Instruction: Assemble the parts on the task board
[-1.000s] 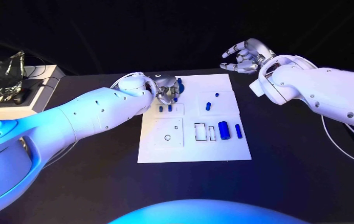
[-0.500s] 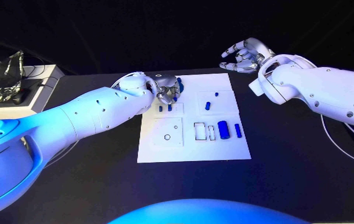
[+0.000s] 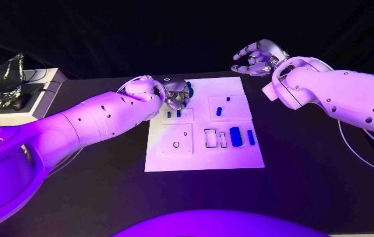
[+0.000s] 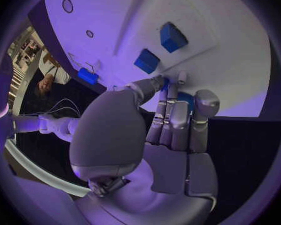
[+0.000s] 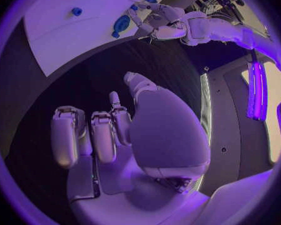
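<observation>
The white task board (image 3: 204,156) lies in the middle of the black table. My left hand (image 3: 175,94) is over its far left corner, fingers curled round a blue part (image 3: 189,89); the left wrist view shows blue (image 4: 185,98) behind the fingers (image 4: 170,116). Two short blue pegs (image 3: 173,114) stand just nearer than the hand. Further right are a small blue piece (image 3: 219,111), a thick blue cylinder (image 3: 235,137) and a slim one (image 3: 251,137). My right hand (image 3: 255,58) hovers beyond the far right corner, fingers apart, holding nothing.
Empty slots (image 3: 211,138) and a round hole (image 3: 176,144) mark the board's near half. A pale box (image 3: 35,93) with dark gear stands at the table's left edge. A thin cable (image 3: 352,147) trails at the right.
</observation>
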`<state>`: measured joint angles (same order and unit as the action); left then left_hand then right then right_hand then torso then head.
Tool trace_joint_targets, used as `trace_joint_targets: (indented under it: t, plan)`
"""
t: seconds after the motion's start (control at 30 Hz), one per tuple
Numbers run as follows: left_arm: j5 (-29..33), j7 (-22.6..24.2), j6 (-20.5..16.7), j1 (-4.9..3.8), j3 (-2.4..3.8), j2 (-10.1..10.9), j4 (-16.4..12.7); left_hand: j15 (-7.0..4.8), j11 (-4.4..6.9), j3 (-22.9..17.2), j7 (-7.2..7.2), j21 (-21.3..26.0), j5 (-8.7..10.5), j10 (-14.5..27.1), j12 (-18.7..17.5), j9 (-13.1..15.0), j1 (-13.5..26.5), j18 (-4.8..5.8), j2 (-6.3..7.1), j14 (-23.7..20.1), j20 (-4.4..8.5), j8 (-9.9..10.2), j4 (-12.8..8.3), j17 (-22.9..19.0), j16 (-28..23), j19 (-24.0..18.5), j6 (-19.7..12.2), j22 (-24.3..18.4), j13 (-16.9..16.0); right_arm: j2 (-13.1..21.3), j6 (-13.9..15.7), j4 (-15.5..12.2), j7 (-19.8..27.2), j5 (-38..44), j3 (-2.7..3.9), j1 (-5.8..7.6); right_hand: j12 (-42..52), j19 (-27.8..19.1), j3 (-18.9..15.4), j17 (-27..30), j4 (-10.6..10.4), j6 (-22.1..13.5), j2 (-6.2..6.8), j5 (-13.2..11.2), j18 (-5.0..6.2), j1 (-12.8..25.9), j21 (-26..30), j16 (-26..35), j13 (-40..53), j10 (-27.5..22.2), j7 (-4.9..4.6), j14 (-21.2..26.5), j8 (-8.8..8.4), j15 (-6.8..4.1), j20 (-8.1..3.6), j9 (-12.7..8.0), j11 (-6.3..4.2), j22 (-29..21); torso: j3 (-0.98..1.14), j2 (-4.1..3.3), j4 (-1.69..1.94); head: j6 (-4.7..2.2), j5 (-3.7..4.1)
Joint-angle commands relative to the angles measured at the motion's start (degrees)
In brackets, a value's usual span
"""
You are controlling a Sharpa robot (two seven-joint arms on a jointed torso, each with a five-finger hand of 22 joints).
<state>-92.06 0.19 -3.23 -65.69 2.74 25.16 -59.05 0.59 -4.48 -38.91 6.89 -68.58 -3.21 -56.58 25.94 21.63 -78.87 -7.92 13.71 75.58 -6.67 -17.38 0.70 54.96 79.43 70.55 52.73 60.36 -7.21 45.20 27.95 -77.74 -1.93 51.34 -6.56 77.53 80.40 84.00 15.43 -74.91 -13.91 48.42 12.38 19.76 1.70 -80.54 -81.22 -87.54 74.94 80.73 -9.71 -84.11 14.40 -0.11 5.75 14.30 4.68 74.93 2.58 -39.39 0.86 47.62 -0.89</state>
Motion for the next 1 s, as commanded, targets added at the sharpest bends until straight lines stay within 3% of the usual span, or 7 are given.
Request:
trace_joint_targets:
  t: [0.03, 0.23, 0.47, 1.0]
  plan:
    - [-0.39, 0.03, 1.77, 0.02, -0.06, -0.1, 0.05, -0.2, 0.27, -0.46, 0.18, -0.78, 0.22, -1.41, 0.47, 0.18, -0.38, 0.94, -0.88, 0.61, 0.15, -0.12, -0.4, 0.04, 0.42, 0.54, 1.38, 0.54, -0.32, 0.0, -0.18, -0.09, 0.41, 0.52, 0.03, -0.01, -0.22, 1.87, 0.47, -9.0, -0.02, -0.35, 0.27, 0.2, 0.76, -0.14, 0.37, 0.11, 4.97, -0.1, 0.05, -4.38, 0.29, 0.31, 0.21, 0.05, -0.02, 7.03, -0.02, 0.04, 0.03, 0.08, 0.03]
    - [-0.6, 0.03, 1.36, 0.02, -0.08, -0.11, 0.21, -0.86, 1.0, -1.68, 0.21, -2.12, 0.24, -3.96, 0.72, 0.43, -2.1, 1.22, -2.66, 1.32, 0.83, -0.29, -2.21, 0.61, 0.84, 1.38, 3.51, 2.11, -1.05, -0.01, -0.19, -0.1, 0.41, 0.53, 0.03, -0.01, -0.11, 1.9, 0.51, -9.01, -0.05, -0.32, 0.3, 0.23, 0.75, -0.11, 0.32, 0.11, 5.07, 0.03, 0.07, -4.38, 0.37, 0.3, 0.2, 0.07, -0.03, 7.08, -0.04, 0.02, 0.05, 0.14, 0.06]
    - [-0.61, 0.54, -0.66, 0.02, -0.09, -0.11, 0.36, -1.05, 1.09, -2.22, 0.37, -3.25, 0.22, -5.23, 0.23, 0.58, -2.06, 1.51, -3.51, 2.0, 1.06, -0.17, -2.73, 1.45, 1.22, 2.2, 4.74, 3.5, -1.38, 0.0, -0.2, -0.12, 0.4, 0.55, 0.03, -0.01, 0.03, 1.91, 0.53, -9.02, -0.07, -0.3, 0.31, 0.24, 0.75, -0.09, 0.33, 0.11, 5.2, 0.18, 0.07, -4.38, 0.41, 0.29, 0.19, 0.08, -0.04, 7.08, -0.02, 0.05, 0.0, 0.14, 0.05]
    - [1.98, 2.03, -4.18, 0.1, 0.05, 0.88, -1.23, -0.9, 0.8, -2.76, 0.72, -3.82, 0.22, -6.05, -1.51, 0.53, -1.4, 1.64, -3.35, 2.44, 0.99, 0.59, -3.22, 1.44, 1.31, 2.58, 4.97, 4.12, -1.39, 0.02, -0.27, -0.03, 0.41, 0.57, 0.03, -0.02, 0.03, 1.91, 0.53, -9.02, -0.07, -0.3, 0.31, 0.24, 0.75, -0.09, 0.33, 0.11, 5.2, 0.18, 0.07, -4.38, 0.41, 0.29, 0.19, 0.08, -0.04, 7.08, -0.1, 0.13, -0.02, -0.41, 0.03]
